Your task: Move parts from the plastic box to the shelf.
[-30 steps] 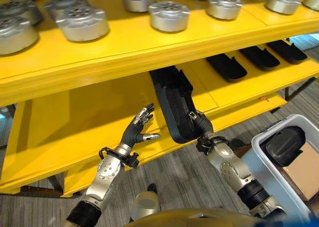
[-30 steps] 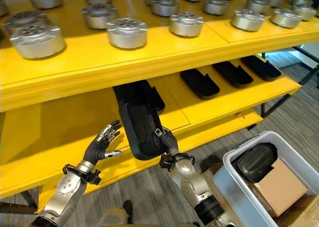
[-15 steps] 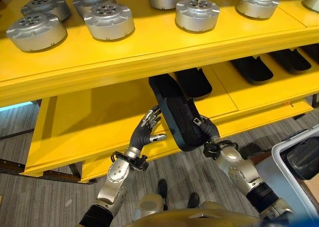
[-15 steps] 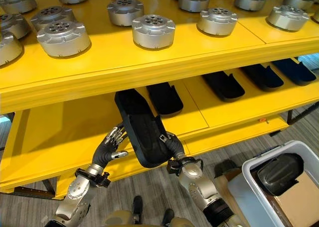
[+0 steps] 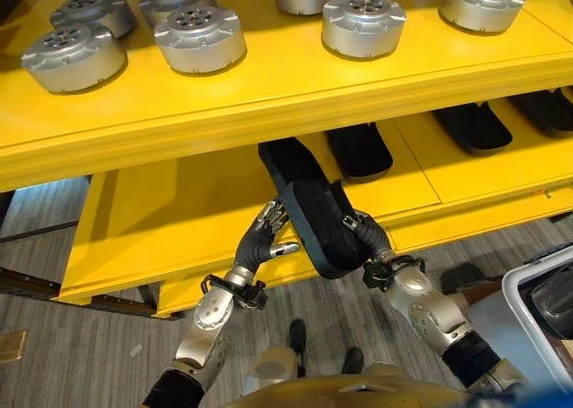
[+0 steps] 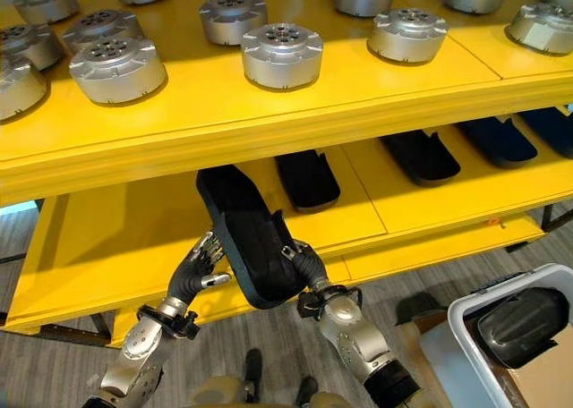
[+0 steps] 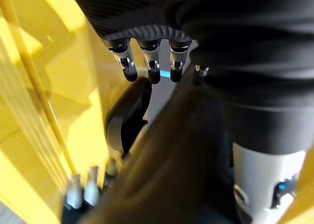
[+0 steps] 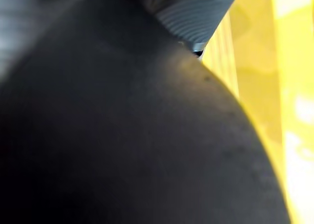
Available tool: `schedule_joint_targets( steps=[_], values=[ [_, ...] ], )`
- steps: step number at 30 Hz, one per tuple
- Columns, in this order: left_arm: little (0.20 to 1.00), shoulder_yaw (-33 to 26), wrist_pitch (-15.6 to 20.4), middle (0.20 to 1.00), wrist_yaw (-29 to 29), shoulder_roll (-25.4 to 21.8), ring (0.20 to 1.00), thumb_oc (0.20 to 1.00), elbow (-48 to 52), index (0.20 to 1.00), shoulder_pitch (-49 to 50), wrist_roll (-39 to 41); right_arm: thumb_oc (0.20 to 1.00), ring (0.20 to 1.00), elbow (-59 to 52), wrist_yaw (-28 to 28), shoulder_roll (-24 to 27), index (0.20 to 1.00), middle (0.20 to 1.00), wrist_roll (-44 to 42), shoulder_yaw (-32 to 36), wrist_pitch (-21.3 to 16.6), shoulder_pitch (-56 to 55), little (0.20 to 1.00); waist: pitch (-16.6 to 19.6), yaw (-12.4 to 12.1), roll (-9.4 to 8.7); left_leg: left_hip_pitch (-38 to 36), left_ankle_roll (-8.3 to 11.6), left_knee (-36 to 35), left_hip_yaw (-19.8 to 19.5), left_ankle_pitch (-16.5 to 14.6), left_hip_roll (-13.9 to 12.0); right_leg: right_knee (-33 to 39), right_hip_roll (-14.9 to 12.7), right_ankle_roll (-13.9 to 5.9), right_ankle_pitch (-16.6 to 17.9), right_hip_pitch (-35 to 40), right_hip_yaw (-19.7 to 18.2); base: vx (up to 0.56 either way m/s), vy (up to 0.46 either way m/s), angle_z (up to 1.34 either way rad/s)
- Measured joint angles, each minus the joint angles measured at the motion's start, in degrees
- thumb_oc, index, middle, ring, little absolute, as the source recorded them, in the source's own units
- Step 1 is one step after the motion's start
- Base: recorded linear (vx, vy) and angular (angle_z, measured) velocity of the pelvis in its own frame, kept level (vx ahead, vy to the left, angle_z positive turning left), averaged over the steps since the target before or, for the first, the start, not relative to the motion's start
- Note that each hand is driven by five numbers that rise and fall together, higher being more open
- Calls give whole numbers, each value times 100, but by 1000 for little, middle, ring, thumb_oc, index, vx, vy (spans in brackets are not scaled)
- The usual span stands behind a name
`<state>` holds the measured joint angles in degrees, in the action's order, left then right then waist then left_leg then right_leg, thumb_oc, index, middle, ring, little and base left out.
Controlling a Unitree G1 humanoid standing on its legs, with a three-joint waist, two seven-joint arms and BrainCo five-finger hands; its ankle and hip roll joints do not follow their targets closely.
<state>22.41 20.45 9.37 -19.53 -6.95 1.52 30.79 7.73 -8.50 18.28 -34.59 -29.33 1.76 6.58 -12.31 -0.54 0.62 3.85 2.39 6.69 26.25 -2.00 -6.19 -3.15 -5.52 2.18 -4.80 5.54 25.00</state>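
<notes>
Your right hand (image 6: 305, 267) grips the near end of a long black part (image 6: 246, 238) over the yellow shelf's (image 6: 116, 238) lower level; your left hand (image 6: 195, 272), fingers straight, flanks it.

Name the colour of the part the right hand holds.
Black part, clearest in the right eye view.

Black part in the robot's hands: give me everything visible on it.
The black part is a long, matte shell with rounded ends and a raised rim around a hollow face, plastic by its look. It lies tilted, far end under the upper shelf board, near end jutting past the yellow lower shelf's front edge. The right hand grips the near end; the left hand rests straight fingers along its side.
</notes>
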Motion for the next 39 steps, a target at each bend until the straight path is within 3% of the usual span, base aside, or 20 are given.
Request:
schedule_joint_targets(
  steps=[1,2,3,4,5,6,8,9,10,11,12,13,14,15,17,20,24,30,39],
  values=[
    [1000,7,1,1000,25,222,1000,1000,-175,1000,-120,4,200,200,107,-68,-10,200,200,3,104,-5,109,200,-6,115,24,227,19,834,81,5,-428,-275,-177,67,-48,-72,83,-95,281,104],
    [1000,13,2,1000,21,329,1000,1000,-184,1000,-98,12,200,200,239,-64,-24,200,200,5,151,-6,274,200,-22,123,47,199,27,1005,-70,93,-664,-521,-313,54,-137,-164,26,-25,369,43],
    [1000,31,4,1000,24,353,1000,1000,-185,1000,-96,11,200,200,281,-61,-29,200,200,7,182,-6,327,200,-21,134,54,193,23,1058,-152,86,-729,-577,-353,8,-174,-176,-26,-9,341,-5],
    [1000,92,15,1000,27,367,1000,1000,-192,1000,-101,9,200,200,362,-55,-23,200,200,7,229,10,431,200,-38,145,58,156,133,1054,-515,85,-833,-639,-379,-35,-166,-216,-127,-6,293,-49],
    [1000,169,18,1000,49,291,1000,1000,-172,1000,-81,2,200,200,423,-50,-17,200,200,8,345,110,661,200,-5,115,179,-144,313,728,-1149,213,-1087,-820,-446,-183,-236,-374,-367,-6,427,-54],
    [1000,176,23,1000,57,309,1000,1000,-179,1000,-93,5,200,200,355,-35,30,200,200,6,418,117,650,200,-23,174,214,-248,269,618,-1259,327,-1215,-915,-535,-252,-247,-447,-411,-8,431,-49],
    [1000,230,33,1000,17,293,1000,1000,-322,1000,-184,-14,200,200,280,94,195,200,200,4,624,185,494,200,-28,336,220,-308,475,598,-1892,494,-1468,-1146,-798,-481,-188,-677,-623,-30,423,-13],
    [1000,202,33,1000,-67,329,1000,1000,-351,1000,-160,-13,200,200,202,101,358,200,200,3,645,236,396,200,-15,344,217,-391,210,467,-1871,896,-1531,-1408,-961,-649,-260,-885,-873,-59,486,-20],
    [1000,204,40,1000,-125,380,1000,1000,-374,1000,-133,-12,200,200,222,137,511,200,200,0,638,256,314,200,11,392,229,-438,485,477,-1941,769,-1388,-1523,-1138,-871,-208,-1083,-1232,-72,532,-21],
    [1000,197,37,1000,-170,310,1000,1000,-456,1000,-132,-16,200,200,295,142,477,200,200,-3,650,341,273,200,5,368,141,-401,540,531,-1887,353,-1172,-1477,-1347,-1052,-28,-1161,-1328,-57,392,-11],
    [1000,186,37,1000,-234,230,1000,1000,-516,1000,-135,-25,200,200,296,152,440,200,200,-6,585,416,235,200,-1,363,126,-386,514,534,-1773,-22,-1036,-1404,-1480,-1034,126,-1216,-1372,-47,429,1],
    [1000,184,36,1000,-283,111,1000,1000,-559,1000,-147,-61,200,200,358,158,362,200,200,-3,557,492,221,200,-9,353,107,-365,764,538,-1561,-355,-951,-1289,-1614,-1102,299,-1200,-1392,-18,348,7],
    [1000,204,35,1000,-342,-115,1000,1000,-561,1000,-111,-85,200,200,471,167,109,200,200,-4,487,539,201,200,-59,253,-14,-306,722,687,-1511,-407,-757,-1173,-1761,-884,587,-1169,-1500,9,380,21],
    [1000,220,36,1000,-347,-237,1000,1000,-558,1000,-47,-97,200,200,533,180,-38,200,200,-6,420,541,167,200,-58,228,-11,-210,600,875,-1584,-568,-737,-1006,-1759,-693,724,-1015,-1509,28,267,14],
    [1000,206,38,1000,-375,-528,1000,1000,-552,1000,63,-103,200,200,557,242,-264,200,200,-1,380,541,135,200,-5,1,-120,-220,550,989,-1587,-659,-670,-692,-1750,-613,641,-762,-1490,14,159,11],
    [1000,141,37,1000,-543,-657,1000,1000,-538,1000,254,-107,200,200,519,285,-357,200,200,-2,398,495,150,200,75,-60,-265,-112,477,831,-1757,-504,-680,-301,-1589,-869,470,-507,-1510,-43,56,42],
    [1000,114,31,1000,-586,-560,1000,1000,-154,1000,673,-115,200,200,518,266,-367,200,200,-2,453,483,223,200,51,-294,-379,-278,672,128,-1811,87,-813,-66,-1371,-1485,820,-503,-1429,-97,15,15],
    [1000,-65,29,1000,-605,-485,1000,1000,128,1000,667,-228,200,200,513,-90,-236,200,200,51,507,473,405,200,-147,-405,-350,-376,777,-386,-1888,460,-882,83,-1269,-1462,924,-448,-1231,-100,-44,10],
    [1000,-8,4,1000,-260,-372,1000,1000,386,1000,473,-206,200,200,908,-604,-101,200,200,229,924,512,1811,200,-344,-643,-172,-368,722,-450,-1916,567,-1085,143,-1064,-1368,978,-433,-1156,-37,-45,0]
  ],
)
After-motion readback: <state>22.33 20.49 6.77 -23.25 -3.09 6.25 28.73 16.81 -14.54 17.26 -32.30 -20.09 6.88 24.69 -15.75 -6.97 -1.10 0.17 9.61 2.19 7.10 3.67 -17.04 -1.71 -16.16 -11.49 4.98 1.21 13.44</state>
